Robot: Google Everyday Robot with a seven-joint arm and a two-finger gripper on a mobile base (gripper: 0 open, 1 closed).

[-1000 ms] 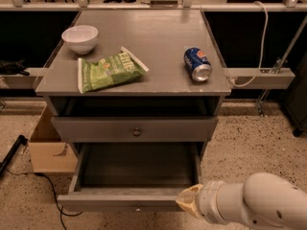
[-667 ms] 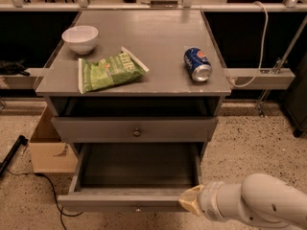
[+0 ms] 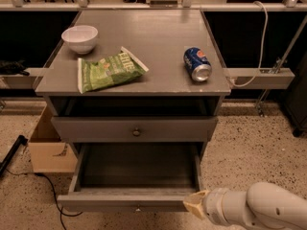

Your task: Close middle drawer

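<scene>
The middle drawer [image 3: 136, 199] is pulled far out. Its grey front faces me low in the camera view, its small knob [image 3: 138, 208] sits at the bottom edge, and its inside looks empty. My gripper [image 3: 195, 206], a tan tip on a white arm, is at the right end of the drawer's front, touching or nearly touching it. Above, the grey drawer nearest the tabletop [image 3: 136, 128] is pushed in. The lowest drawer is hidden.
On the tabletop [image 3: 158, 37] are a white bowl [image 3: 79, 37], a green chip bag [image 3: 109, 71] and a blue can [image 3: 197, 64] lying on its side. A cardboard box [image 3: 48, 147] and a black cable lie on the floor to the left. Speckled floor lies to the right.
My gripper has shifted slightly down and right at the drawer's right front corner. The drawer is as far out as before.
</scene>
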